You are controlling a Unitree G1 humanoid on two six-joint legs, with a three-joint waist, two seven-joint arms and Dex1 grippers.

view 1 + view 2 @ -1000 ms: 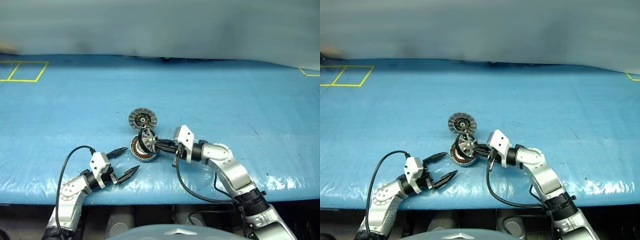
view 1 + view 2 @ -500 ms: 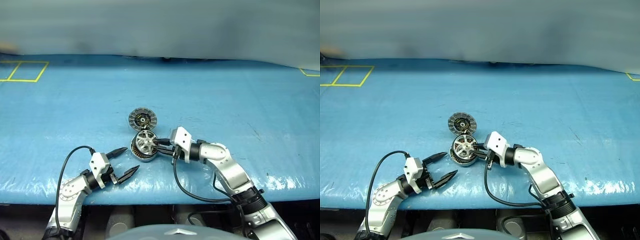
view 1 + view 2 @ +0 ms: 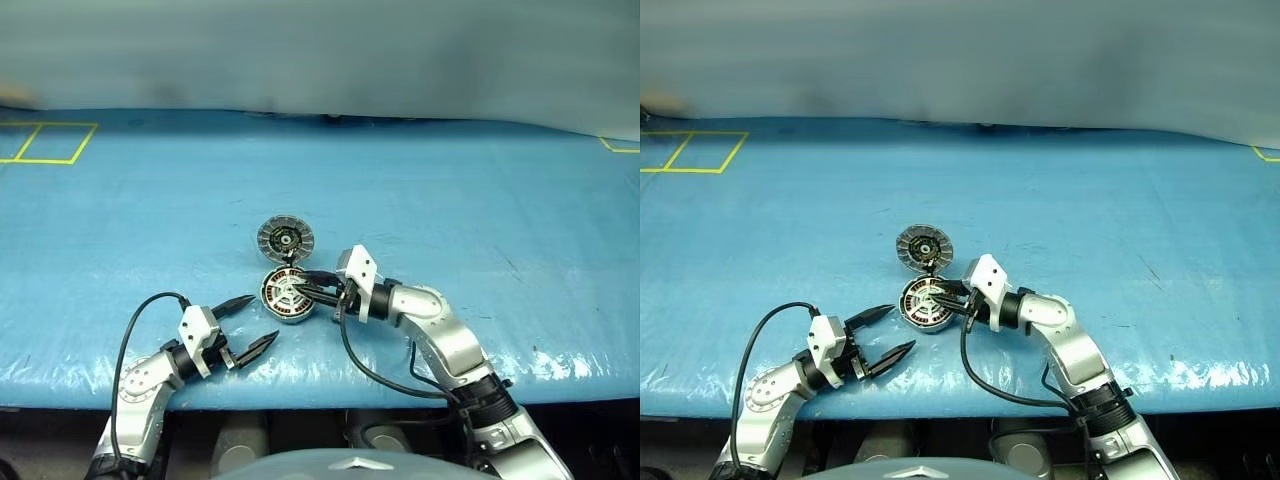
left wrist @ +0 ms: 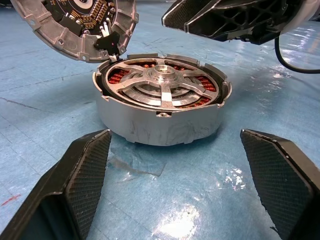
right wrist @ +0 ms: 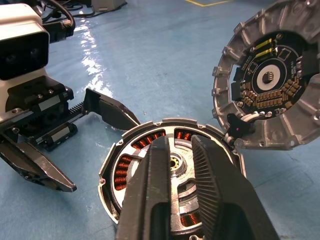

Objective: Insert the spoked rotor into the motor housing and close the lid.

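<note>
Left wrist view: spoked rotor [image 4: 162, 89] sits flat inside the motor housing [image 4: 161, 116], copper windings showing between the spokes. Lid [image 3: 285, 239] stands hinged open on the far side, touching the housing rim. Right gripper [image 5: 185, 180] is slightly open and empty, tips over the rotor hub. Left gripper [image 3: 252, 322] is spread wide, near-left, apart from the housing. Insertion looks done; next, swing the lid down flat.

The spoked rotor [image 4: 162, 87], tilted on edge a second ago, now lies flat inside the motor housing [image 4: 160, 122] — and the right pincer [image 3: 306, 283], then gripping it, hovers slightly open above it.
</note>
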